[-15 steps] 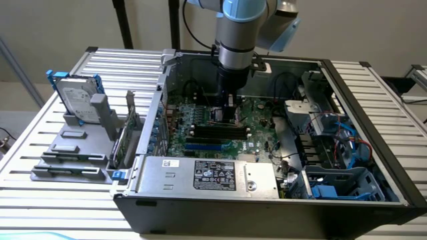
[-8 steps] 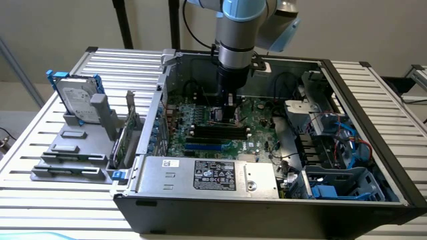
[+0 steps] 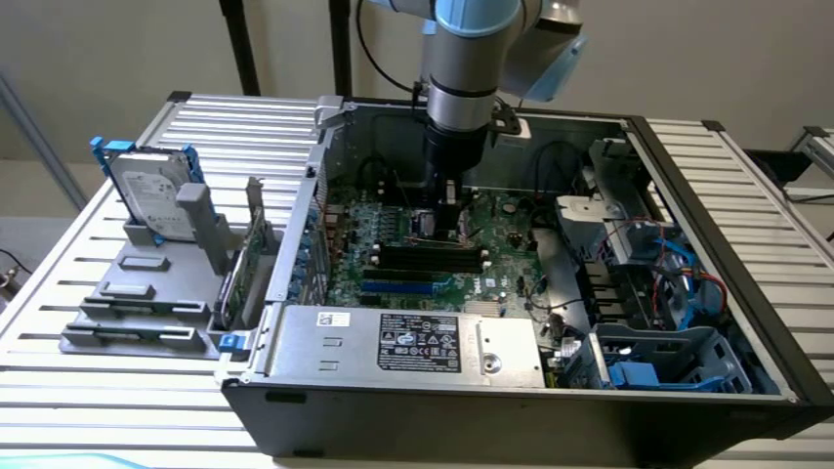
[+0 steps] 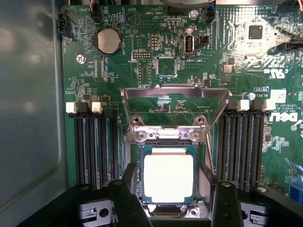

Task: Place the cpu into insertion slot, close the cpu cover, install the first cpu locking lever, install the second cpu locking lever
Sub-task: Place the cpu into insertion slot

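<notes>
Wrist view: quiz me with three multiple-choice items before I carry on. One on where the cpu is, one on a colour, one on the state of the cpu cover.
1. Where is the cpu?
A. Seated in the insertion slot
B. On the hard drive outside the case
C. Lying across the memory slots

2. What colour is the circuit board?
A. Blue
B. Red
C. Green

3. How does the cpu cover stand?
A. Shut over the chip
B. Swung open, clear of the chip
C. Taken off and lying on the table

Answers:
1 A: the chip's pale top lies flat inside the socket rim, with the open gripper flanking it.
2 C: the board is green all around the socket.
3 B: the metal frame is folded back from its hinge and the chip is uncovered.
</notes>
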Controlling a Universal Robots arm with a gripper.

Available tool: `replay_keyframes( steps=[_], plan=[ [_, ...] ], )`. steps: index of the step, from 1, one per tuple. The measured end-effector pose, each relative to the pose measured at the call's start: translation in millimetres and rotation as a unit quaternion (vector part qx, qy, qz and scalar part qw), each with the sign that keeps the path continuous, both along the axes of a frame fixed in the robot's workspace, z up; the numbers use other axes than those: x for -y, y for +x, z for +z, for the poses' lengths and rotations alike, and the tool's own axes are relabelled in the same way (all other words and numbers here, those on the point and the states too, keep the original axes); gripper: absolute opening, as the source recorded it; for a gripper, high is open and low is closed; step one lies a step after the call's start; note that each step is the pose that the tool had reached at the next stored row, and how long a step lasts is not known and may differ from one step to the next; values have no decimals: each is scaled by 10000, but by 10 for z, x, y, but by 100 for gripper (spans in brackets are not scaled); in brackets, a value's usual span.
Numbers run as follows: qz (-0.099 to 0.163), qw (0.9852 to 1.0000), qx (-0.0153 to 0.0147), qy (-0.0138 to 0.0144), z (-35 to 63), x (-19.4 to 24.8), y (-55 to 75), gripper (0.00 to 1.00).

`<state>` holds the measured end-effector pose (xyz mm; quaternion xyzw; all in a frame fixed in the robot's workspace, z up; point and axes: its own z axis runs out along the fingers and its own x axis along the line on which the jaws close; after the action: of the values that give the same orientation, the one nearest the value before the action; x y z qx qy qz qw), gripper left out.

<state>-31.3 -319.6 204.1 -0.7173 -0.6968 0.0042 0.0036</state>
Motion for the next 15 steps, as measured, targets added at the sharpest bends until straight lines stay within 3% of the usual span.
replay_keyframes(
  steps=[4, 6, 7, 8, 9, 11, 15],
  plan=[
    [0, 10000, 0, 0, 96, 45, -15, 60],
    [0, 10000, 0, 1, 132, 70, -43, 48],
    [1, 10000, 0, 0, 144, 84, -66, 48],
    [1, 10000, 0, 0, 155, 97, -99, 36],
    [1, 10000, 0, 0, 165, 109, -141, 36],
    [0, 10000, 0, 4, 186, 126, -234, 24],
    [1, 10000, -1, 20, 246, 130, -365, 12]
  ],
)
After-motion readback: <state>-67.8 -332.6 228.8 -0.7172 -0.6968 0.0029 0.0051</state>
